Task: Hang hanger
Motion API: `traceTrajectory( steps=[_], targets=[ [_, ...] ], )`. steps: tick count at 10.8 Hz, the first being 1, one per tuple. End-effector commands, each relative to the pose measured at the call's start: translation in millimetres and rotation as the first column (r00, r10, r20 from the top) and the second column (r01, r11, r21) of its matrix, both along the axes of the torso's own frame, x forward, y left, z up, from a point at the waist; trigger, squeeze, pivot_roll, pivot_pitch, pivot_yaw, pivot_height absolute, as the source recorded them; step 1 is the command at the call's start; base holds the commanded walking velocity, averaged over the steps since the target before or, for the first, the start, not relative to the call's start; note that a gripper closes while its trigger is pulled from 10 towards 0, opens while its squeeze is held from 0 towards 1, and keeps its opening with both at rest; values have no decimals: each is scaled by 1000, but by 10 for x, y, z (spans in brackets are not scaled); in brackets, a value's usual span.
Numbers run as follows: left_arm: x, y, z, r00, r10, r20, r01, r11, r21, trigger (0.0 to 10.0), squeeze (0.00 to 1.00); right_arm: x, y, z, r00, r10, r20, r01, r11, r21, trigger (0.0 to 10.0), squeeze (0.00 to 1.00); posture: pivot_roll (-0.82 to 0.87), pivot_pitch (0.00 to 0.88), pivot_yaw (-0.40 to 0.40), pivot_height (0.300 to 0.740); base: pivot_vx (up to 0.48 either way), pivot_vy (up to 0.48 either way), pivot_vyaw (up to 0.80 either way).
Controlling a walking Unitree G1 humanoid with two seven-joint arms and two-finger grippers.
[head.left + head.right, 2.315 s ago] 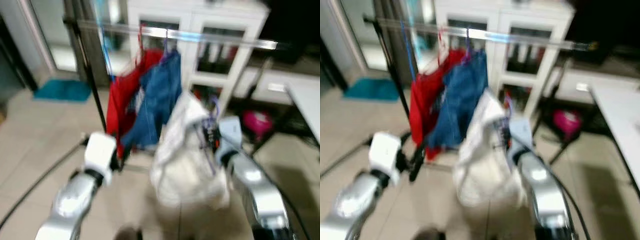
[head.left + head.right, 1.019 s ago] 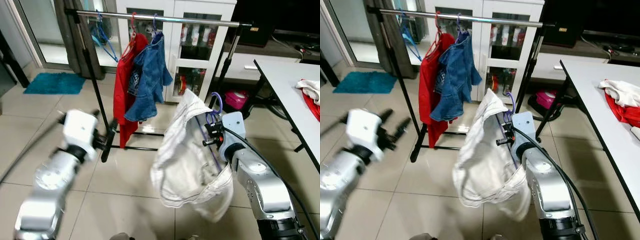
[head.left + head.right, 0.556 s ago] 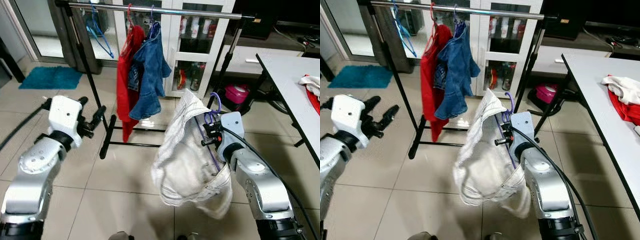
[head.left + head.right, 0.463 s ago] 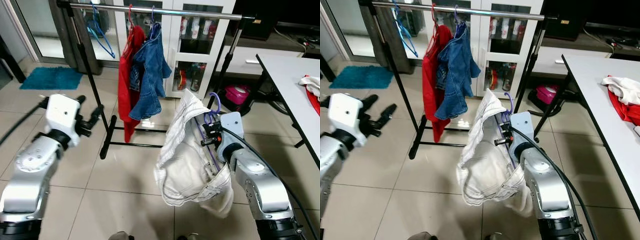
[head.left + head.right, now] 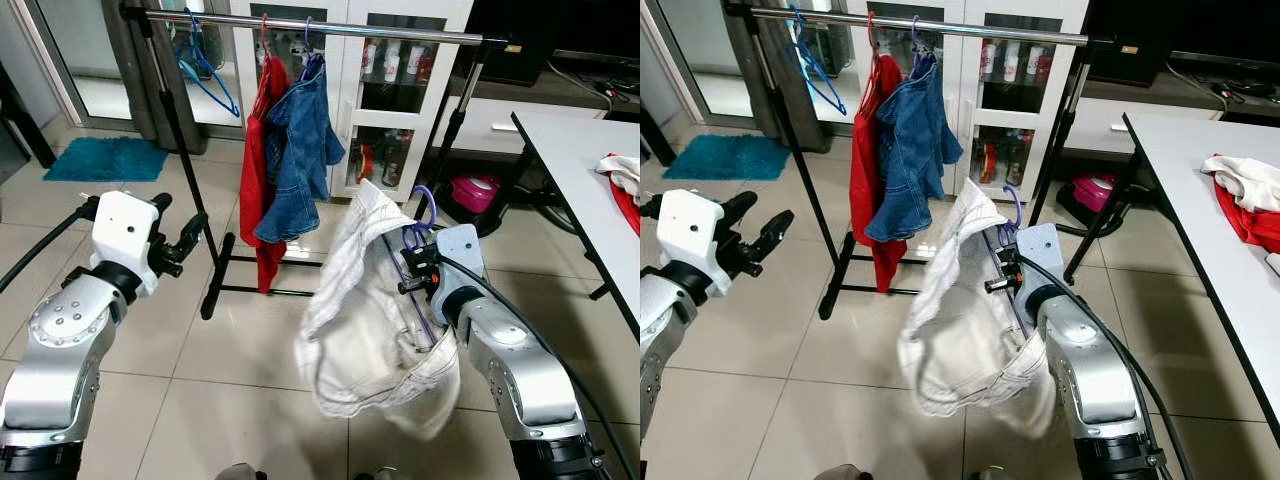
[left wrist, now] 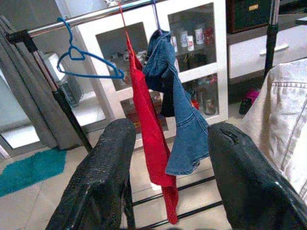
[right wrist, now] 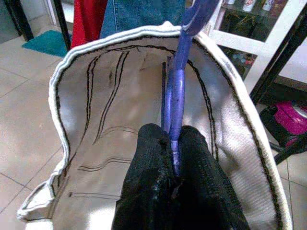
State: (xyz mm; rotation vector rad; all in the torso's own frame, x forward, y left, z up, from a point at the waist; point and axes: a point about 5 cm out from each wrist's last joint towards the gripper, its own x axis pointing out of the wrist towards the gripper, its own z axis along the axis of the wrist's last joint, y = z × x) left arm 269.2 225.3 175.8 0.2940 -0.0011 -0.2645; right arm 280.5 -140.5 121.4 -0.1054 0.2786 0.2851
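Observation:
A purple hanger [image 5: 424, 203] carries a white jacket [image 5: 355, 330], and my right gripper [image 5: 411, 268] is shut on the hanger's neck [image 7: 175, 91] at mid height, short of the rack. The jacket hangs loose below the gripper. Beyond it a steel clothes rail [image 5: 330, 27] holds a red garment [image 5: 260, 185], a denim jacket [image 5: 302, 150] and an empty blue hanger [image 5: 207, 85]. My left gripper [image 5: 188, 238] is open, raised at the left and facing the rack [image 6: 168, 139], with nothing between its fingers.
A white glass-door cabinet [image 5: 395, 95] stands behind the rail. The rack's black foot bar [image 5: 214, 278] lies on the tiled floor. A grey table [image 5: 585, 170] with clothes [image 5: 622, 175] is at the right, a pink object [image 5: 473, 190] under it, a teal mat [image 5: 105, 160] far left.
The blurred view has steadied and shifted a little. My left arm has lifted and its gripper now points at the rack. The white jacket has swung leftward under the hanger.

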Motion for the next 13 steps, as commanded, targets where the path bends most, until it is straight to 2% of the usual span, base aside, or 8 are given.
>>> traceTrajectory(
  steps=[1, 3, 5, 6, 8, 9, 10, 13],
  targets=[
    [-11, -36, -5, 1000, -16, 3, 16, 1000, 0, 10000, 0, 45, 24, 215, 996, 13, 88, -14, 1000, 10, 0, 0, -20, 21, -48, 740, 0, 0, 0],
    [-9, -61, -12, 1000, -21, 0, 21, 1000, -5, 10000, 0, 45, 24, 211, 996, 12, 87, -13, 1000, 11, 0, 0, -18, 24, -47, 740, 0, 0, 0],
    [-48, -212, -95, 996, -80, -42, 78, 996, -51, 10000, 0, 26, 48, 247, 993, 39, 111, -43, 999, 33, 0, 0, -25, 29, -36, 740, 0, 0, 0],
    [-39, -335, -140, 988, -138, -68, 133, 988, -75, 10000, 1000, -4, 98, 330, 981, 111, 159, -122, 990, 65, 0, 0, -26, 34, -32, 740, 0, 0, 0],
    [47, -599, -199, 958, -265, -107, 263, 964, -32, 10000, 1000, -34, 210, 495, 956, 197, 218, -225, 968, 114, 0, 0, -25, 33, -31, 740, 0, 0, 0],
    [110, -739, -296, 930, -339, -141, 353, 931, 90, 10000, 1000, -30, 291, 587, 937, 242, 253, -283, 949, 140, 0, 0, -31, 29, -28, 740, 0, 0, 0],
    [125, -813, -368, 912, -375, -164, 396, 911, 117, 10000, 1000, -35, 316, 607, 930, 260, 261, -304, 942, 145, 0, 0, -33, 29, -26, 740, 0, 0, 0],
    [285, -965, -434, 924, -363, -117, 380, 903, 200, 10000, 1000, -71, 344, 647, 918, 288, 274, -340, 925, 166, 0, 0, -40, 25, -27, 740, 0, 0, 0]
  ],
)
